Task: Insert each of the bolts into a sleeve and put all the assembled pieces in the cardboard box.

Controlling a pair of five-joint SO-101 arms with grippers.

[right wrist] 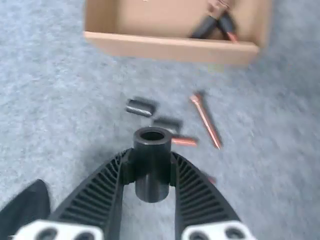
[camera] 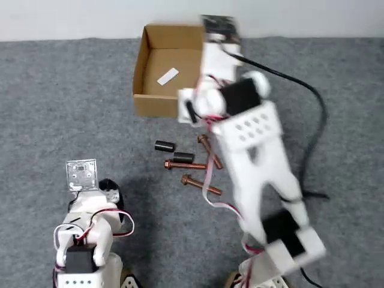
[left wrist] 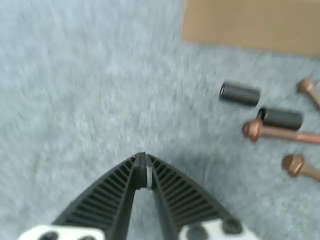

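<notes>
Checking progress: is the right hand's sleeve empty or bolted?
Empty: the sleeve in the right hand shows an open, hollow bore.

Matt brown cardboard box (camera: 155,107), smooth matt black sleeves (camera: 164,146), shiny copper-toned metal bolts (camera: 193,180), rough grey felt-like cloth table cover (camera: 60,108), ribbed black plastic gripper fingers (right wrist: 102,195), smooth white plastic arms (camera: 258,150).

A grey, nubby carpet (camera: 72,108) spreads under everything from edge to edge, a pale, plain band (camera: 72,18) borders it along the far side at twelve o'clock, and a small white slip (camera: 168,76) lies tilted at about eleven o'clock from the high view's middle.
</notes>
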